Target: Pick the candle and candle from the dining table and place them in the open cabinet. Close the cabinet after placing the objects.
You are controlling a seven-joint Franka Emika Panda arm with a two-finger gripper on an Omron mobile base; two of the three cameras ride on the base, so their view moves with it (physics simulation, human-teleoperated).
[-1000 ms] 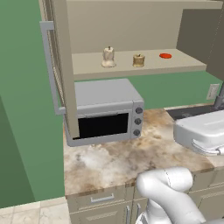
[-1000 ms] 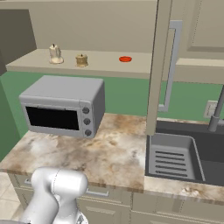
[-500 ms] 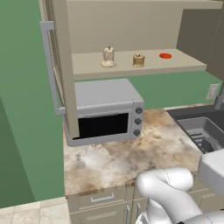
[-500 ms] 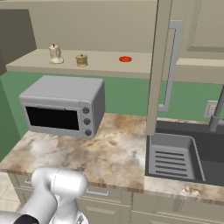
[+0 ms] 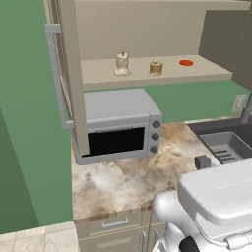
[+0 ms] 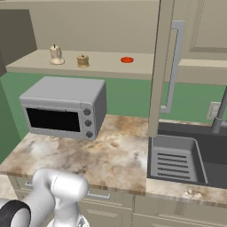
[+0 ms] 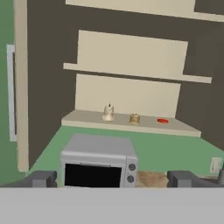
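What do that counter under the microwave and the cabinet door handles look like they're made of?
The counter looks like polished stone, probably marble or granite: mottled brown, beige and white veining. The cabinet handles look like brushed metal: plain silver-grey bars. Being rendered, both are guesses from colour alone.

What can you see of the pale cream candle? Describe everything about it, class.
The pale cream candle stands upright on the bottom shelf of the open cabinet, above the microwave. It has a wider base, a narrower waxy-looking body and a small dark wick on top. It is leftmost in a row, apart from the golden-brown candle beside it. Nothing but the shelf touches it.
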